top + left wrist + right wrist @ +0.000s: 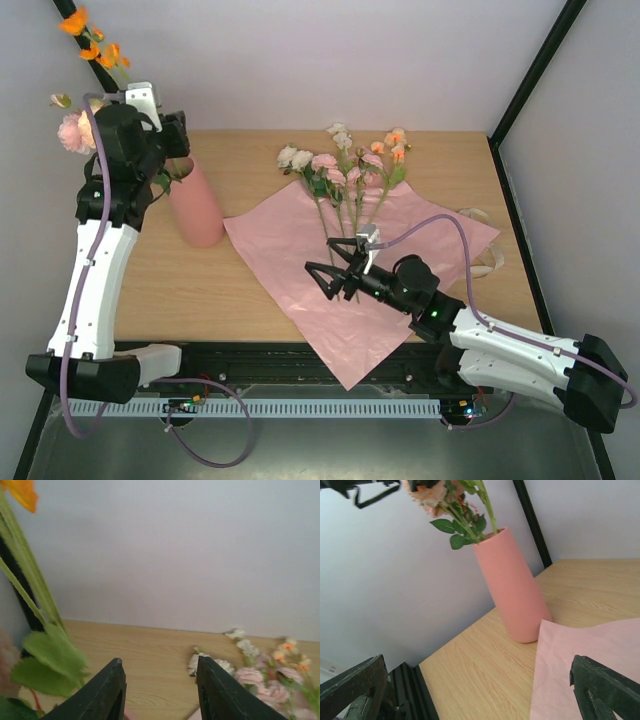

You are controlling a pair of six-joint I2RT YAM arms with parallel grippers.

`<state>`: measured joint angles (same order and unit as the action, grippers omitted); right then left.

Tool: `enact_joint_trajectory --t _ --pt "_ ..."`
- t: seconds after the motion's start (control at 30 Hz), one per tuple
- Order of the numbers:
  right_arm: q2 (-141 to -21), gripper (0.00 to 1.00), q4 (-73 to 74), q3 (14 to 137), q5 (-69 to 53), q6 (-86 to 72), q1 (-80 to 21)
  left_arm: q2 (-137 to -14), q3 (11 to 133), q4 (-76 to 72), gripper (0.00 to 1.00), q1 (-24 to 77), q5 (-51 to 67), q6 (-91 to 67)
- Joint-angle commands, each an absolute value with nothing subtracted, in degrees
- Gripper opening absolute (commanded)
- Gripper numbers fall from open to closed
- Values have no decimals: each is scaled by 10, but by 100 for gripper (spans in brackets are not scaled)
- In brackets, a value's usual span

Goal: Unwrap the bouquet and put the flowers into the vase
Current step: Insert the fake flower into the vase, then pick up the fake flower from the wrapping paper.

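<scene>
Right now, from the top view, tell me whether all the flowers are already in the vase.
No, several flowers lie on the open pink wrapping sheet, outside the salmon-pink vase.

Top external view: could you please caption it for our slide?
Left pincer open by the pink vase of flowers; right pincer open over stems lying on the spread wrapping sheet.

The top view looks down from above and behind the near edge and takes in the whole table [250,290]. The left wrist view sits at the far left, facing the back wall, with the loose flowers [260,672] at its lower right. The top view shares those flowers [345,170]. The right wrist view sits low near mid-table and faces left, close to the vase [512,590]. The top view also shows that vase [197,210].
</scene>
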<state>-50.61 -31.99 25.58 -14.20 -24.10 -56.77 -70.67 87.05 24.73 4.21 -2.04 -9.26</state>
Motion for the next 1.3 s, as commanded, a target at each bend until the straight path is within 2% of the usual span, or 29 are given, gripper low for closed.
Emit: enact_joint_trajectory --t 0.0,0.13,0.3,0.47,0.57,0.73,0.9,0.93,1.07,1.27 --pt "-514 99 -263 292 -81 -264 -571 -672 856 251 64 40 59 -116" --pt "-533 99 -171 333 6 -276 -571 -633 821 226 83 40 143 -134" --pt "-577 99 -41 398 114 -274 -570 -576 770 210 99 40 226 -169" --pt "-621 99 11 429 165 -266 -559 -531 729 209 100 40 323 -183" --pt "-647 99 22 436 154 -267 -532 -499 683 176 100 40 395 -209" --pt "-686 83 9 429 103 -280 -470 -454 606 130 100 43 452 -237" --pt "-720 52 -15 409 117 -303 -446 -431 498 80 100 50 470 -278" --pt "-727 48 -19 408 113 -307 -441 -432 484 78 99 53 474 -281" --pt "-765 38 -32 408 96 -318 -418 -428 441 82 100 73 472 -271" --pt "-833 31 -32 420 98 -346 -395 -410 399 87 99 88 461 -247"
